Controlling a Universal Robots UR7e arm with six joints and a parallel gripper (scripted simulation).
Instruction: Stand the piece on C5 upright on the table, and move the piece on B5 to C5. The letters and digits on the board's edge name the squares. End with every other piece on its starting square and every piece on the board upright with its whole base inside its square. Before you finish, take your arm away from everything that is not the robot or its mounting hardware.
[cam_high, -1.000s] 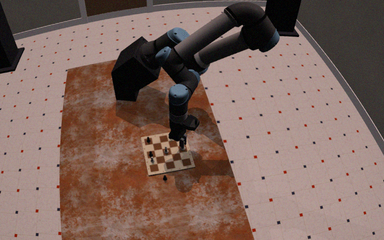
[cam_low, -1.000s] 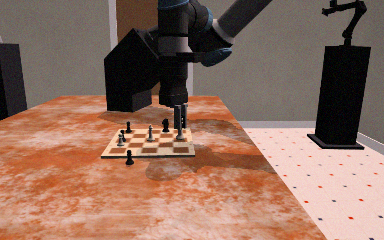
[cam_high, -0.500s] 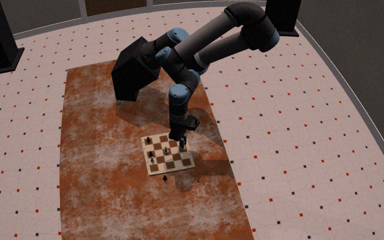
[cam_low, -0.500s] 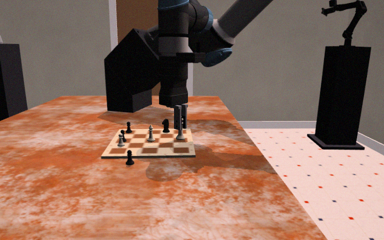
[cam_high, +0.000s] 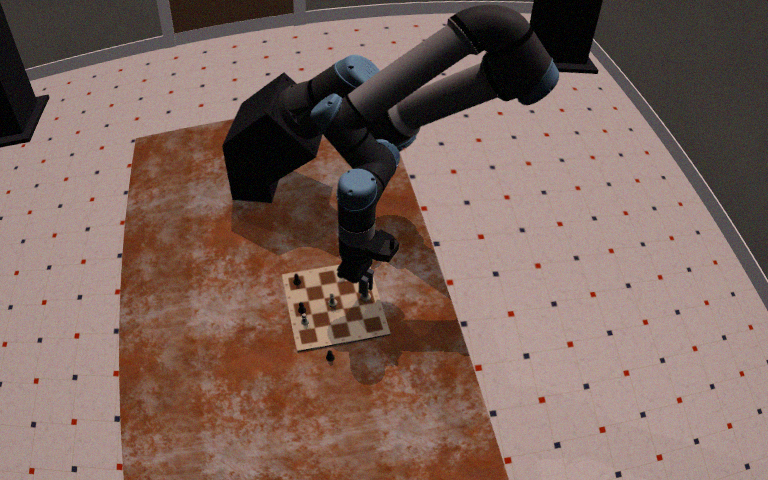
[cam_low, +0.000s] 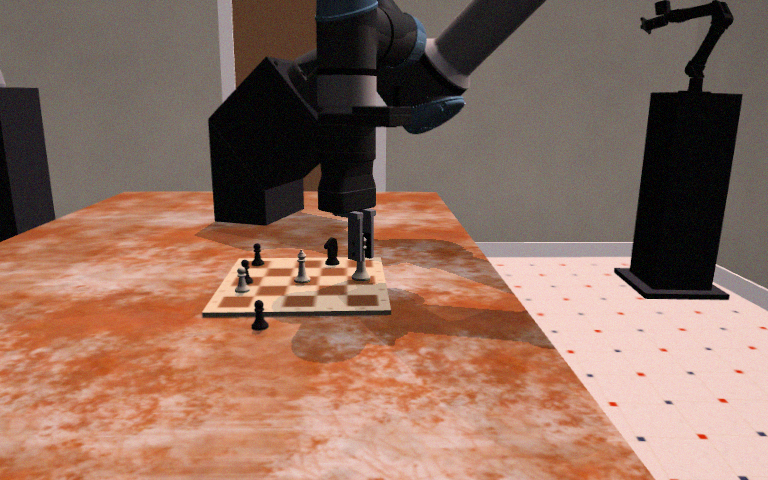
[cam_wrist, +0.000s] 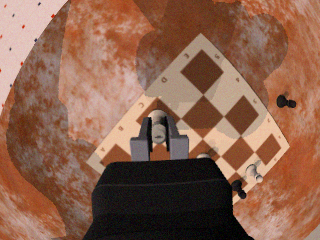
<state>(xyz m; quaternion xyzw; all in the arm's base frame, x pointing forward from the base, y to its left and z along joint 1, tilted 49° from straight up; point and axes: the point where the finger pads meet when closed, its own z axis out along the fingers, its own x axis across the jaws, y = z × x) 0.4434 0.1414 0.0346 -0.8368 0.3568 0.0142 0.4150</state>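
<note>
The gripper (cam_low: 360, 244) hung upright over the board's (cam_low: 373, 308) right side, its jaws clamped on a pale piece (cam_low: 360, 273) whose base seemed to rest on a square there, though which square was unreadable. A black pawn (cam_low: 259, 315) stood upright on the table (cam_low: 141, 396) just beside the board's near edge.
</note>
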